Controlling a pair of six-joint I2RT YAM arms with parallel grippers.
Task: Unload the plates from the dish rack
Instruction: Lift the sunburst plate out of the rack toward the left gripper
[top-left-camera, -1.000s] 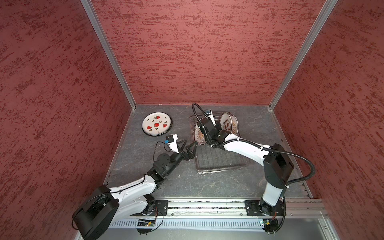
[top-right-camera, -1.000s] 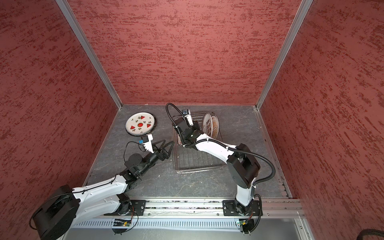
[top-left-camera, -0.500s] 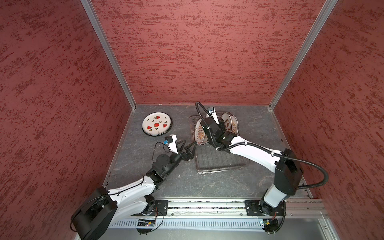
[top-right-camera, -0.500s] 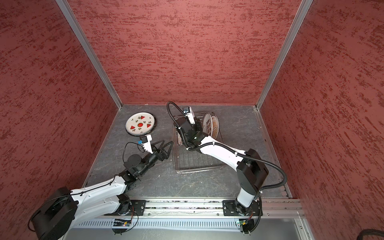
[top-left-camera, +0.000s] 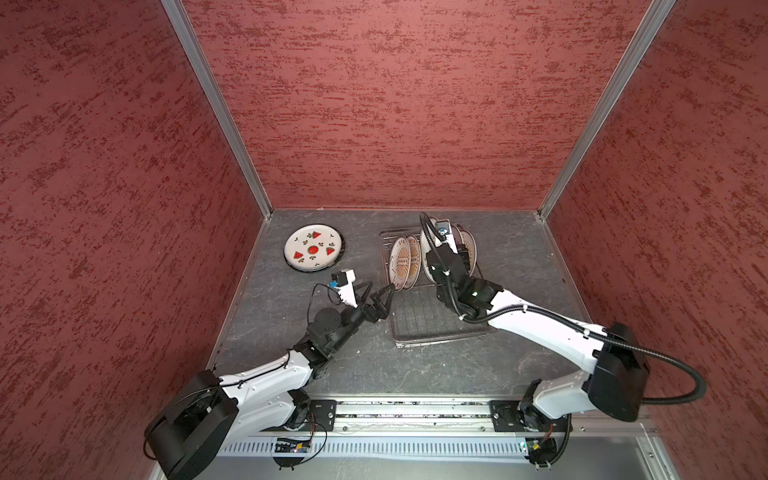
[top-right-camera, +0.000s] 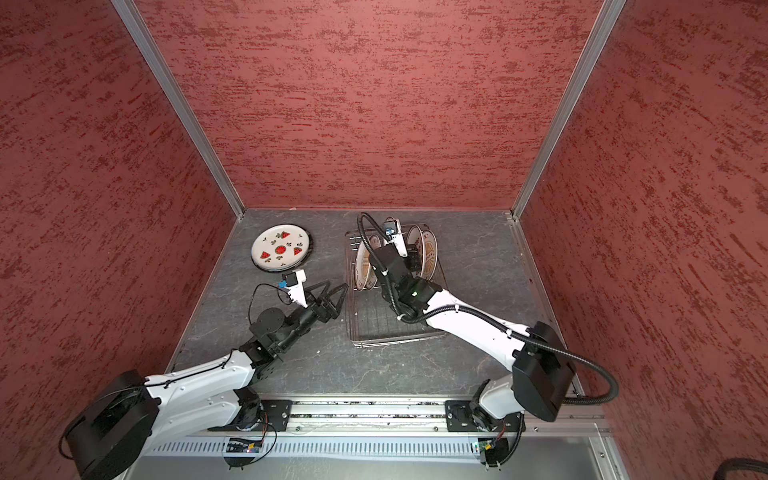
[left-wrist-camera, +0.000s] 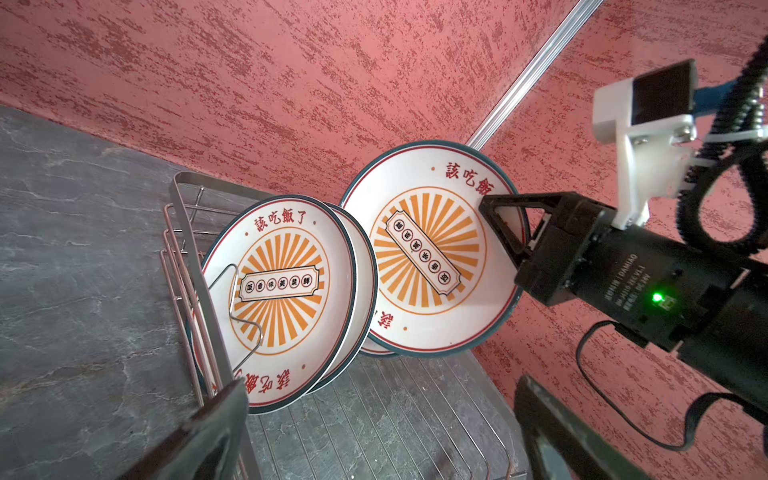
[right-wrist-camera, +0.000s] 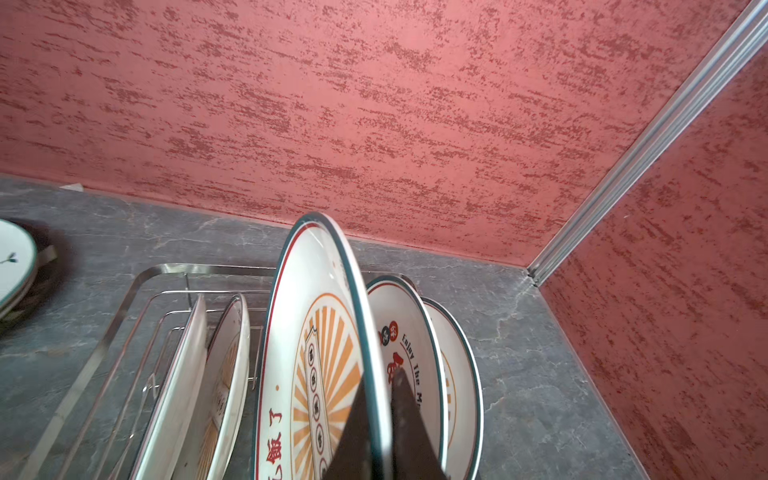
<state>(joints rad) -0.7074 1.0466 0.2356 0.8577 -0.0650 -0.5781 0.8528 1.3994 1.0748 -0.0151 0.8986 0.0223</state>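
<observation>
Pinching a sunburst plate (left-wrist-camera: 428, 249) by its rim, your right gripper (right-wrist-camera: 380, 388) holds it tilted over the rack (top-left-camera: 436, 328). Your left gripper (top-left-camera: 382, 287) hangs spread alongside. Four plates (right-wrist-camera: 232, 353) stand racked, and the watermelon plate (top-left-camera: 313, 248) lies on the counter (top-left-camera: 291, 316).

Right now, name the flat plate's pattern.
Watermelon plate: red slices on white, clearest in a top view.

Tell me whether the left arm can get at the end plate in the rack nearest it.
Probably yes. The left gripper is open beside the rack, facing the end plate, with only a wire loop across its face. The right gripper grips a different plate farther along, clear of it.
</observation>
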